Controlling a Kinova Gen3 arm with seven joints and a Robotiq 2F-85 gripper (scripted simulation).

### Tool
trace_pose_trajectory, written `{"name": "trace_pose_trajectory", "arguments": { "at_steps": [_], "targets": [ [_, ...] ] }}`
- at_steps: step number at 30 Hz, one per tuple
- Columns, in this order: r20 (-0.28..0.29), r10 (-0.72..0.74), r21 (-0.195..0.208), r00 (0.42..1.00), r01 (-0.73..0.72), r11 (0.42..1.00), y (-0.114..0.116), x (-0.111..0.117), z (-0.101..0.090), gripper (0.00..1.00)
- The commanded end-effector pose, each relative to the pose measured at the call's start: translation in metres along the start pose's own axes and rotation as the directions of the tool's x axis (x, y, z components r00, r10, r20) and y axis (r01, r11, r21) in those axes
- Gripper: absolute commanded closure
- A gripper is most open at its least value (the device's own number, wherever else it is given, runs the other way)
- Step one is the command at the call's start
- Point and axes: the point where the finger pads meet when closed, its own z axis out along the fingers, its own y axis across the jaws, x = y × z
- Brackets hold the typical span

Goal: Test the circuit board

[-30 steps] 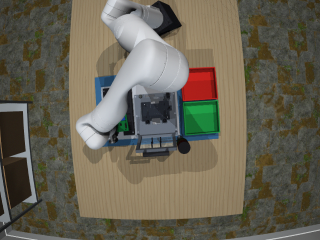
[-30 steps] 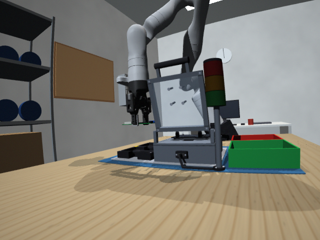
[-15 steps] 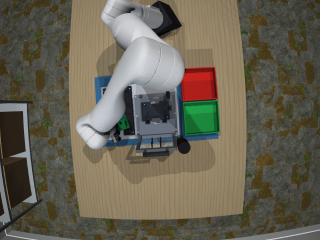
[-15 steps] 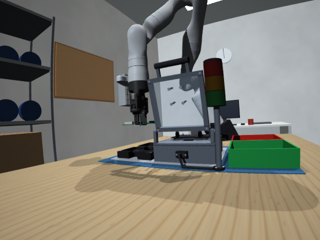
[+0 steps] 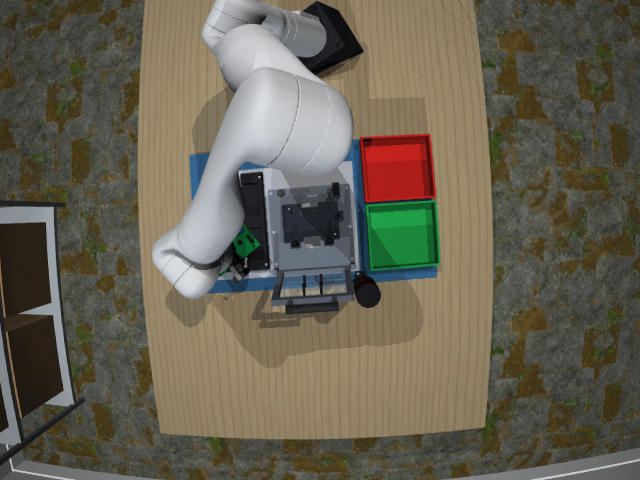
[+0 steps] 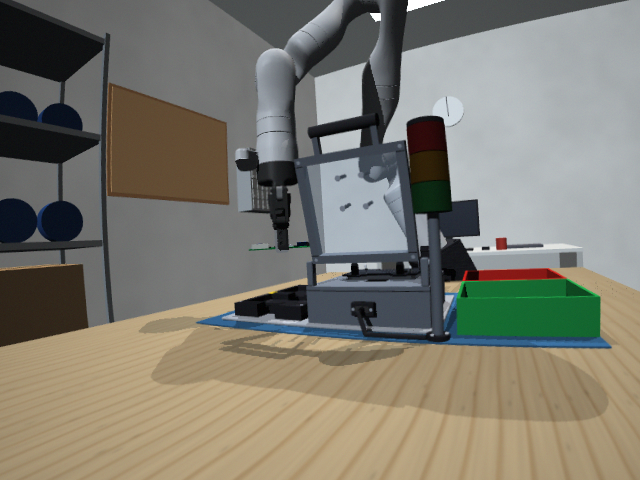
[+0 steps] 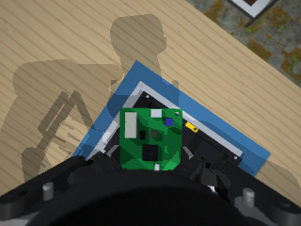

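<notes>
Right now the claw (image 5: 232, 259) (image 6: 282, 243) (image 7: 150, 153) is grasping the green circuit board (image 5: 245, 242) (image 6: 256, 249) (image 7: 160, 146) by two opposite edges, its fingers set wide to span it. The board hangs in the air above the black tray (image 5: 253, 206) (image 6: 250, 305) (image 7: 204, 152), roughly level, with its components facing up (a big white block, a smaller white one, a blue part and some dark chips all show in the wrist view). A small yellow piece (image 6: 272, 292) (image 7: 192, 126) shows at the tray below.

Beside the tray sits the gray tester (image 5: 312, 259) (image 6: 336, 305), its clear-paned lid (image 5: 312, 299) (image 6: 351, 155) swung up and open, with the handle at the top and short pegs on the pane. The board is outside the tester, off to its tray side. By the tester's front corner, the signal light (image 5: 368, 292) (image 6: 428, 165) stands on its pole (red over amber over green, all of them dull). On the tester's other side, the red bin (image 5: 398, 167) (image 6: 514, 272) and the green bin (image 5: 403, 235) (image 6: 527, 315) sit next to each other, both empty in the top view. A blue mat (image 5: 199, 164) (image 6: 527, 342) (image 7: 136, 72) lies under the tray and tester on the wooden tabletop (image 5: 320, 387) (image 6: 310, 413) (image 7: 61, 28).

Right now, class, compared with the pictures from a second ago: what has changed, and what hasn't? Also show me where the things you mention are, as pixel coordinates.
The black two-finger gripper (image 5: 233, 258) (image 6: 282, 244) (image 7: 150, 153) has turned counterclockwise, seen from above, and the green circuit board (image 5: 246, 244) (image 6: 262, 249) (image 7: 160, 141) turned with it. Nothing was newly gripped or released: the board stays held in the air. The grey-framed clear lid (image 5: 312, 300) (image 6: 361, 232) stays open; the red plastic bin (image 5: 432, 167) (image 6: 511, 270) and green one (image 5: 437, 232) (image 6: 527, 316) stayed put.
</notes>
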Motion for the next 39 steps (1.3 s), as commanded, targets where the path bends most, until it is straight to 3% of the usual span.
{"name": "trace_pose_trajectory", "arguments": {
  "at_steps": [1,3,9,18,20,27,35,37,39],
  "targets": [
    [0.003,-0.052,0.011,0.999,0.052,0.999,-0.0014,0.0002,-0.0017,0.23],
    [0.003,-0.052,0.011,0.999,0.052,0.999,-0.0014,0.0002,-0.0017,0.23],
    [0.001,-0.231,0.011,0.973,0.231,0.973,-0.0014,0.0002,-0.0017,0.23],
    [-0.002,-0.508,0.011,0.861,0.508,0.861,-0.0014,0.0002,-0.0017,0.23],
    [-0.002,-0.508,0.011,0.861,0.508,0.861,-0.0014,0.0002,-0.0017,0.23],
    [-0.005,-0.705,0.010,0.709,0.705,0.709,-0.0014,0.0002,-0.0017,0.23],
    [-0.008,-0.879,0.009,0.476,0.879,0.476,-0.0014,0.0002,-0.0017,0.23],
    [-0.008,-0.879,0.009,0.476,0.879,0.476,-0.0014,0.0002,-0.0017,0.23],
    [-0.008,-0.912,0.008,0.411,0.912,0.411,-0.0014,0.0002,-0.0017,0.23]
  ]
}}
